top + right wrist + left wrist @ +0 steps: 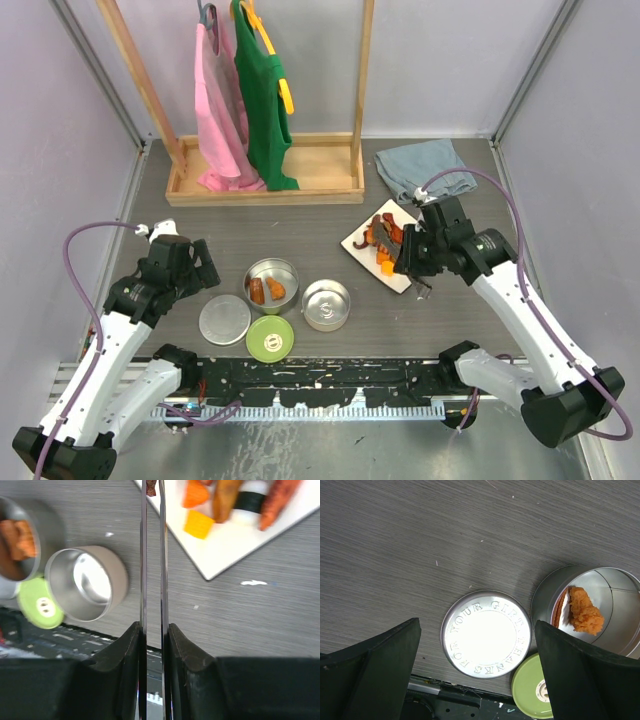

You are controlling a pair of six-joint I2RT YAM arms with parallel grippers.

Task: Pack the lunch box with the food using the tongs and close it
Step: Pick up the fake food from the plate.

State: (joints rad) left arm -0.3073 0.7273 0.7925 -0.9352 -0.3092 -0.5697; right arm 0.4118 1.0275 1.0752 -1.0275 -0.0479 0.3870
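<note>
Now tongs (pixel 143 555) in right pincer (pixel 153 630) hover at plate (pixel 235 542) edge.

Dark grey wood-grain tabletop (pixel 300 225); pale walls (pixel 60 100) around; wooden clothes rack (pixel 330 178) at back, pink top (pixel 215 120) and green top (pixel 262 110) hanging.

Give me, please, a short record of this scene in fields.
left tool: open, over the steel lid, holding nothing
right tool: shut on the tongs
tongs: squeezed, a dark bit at the tips, near the plate edge
first tin: open, holds orange and brown chunks
second tin: open, empty
green lid: on the table, beside both tins
plate: several food pieces on it
</note>
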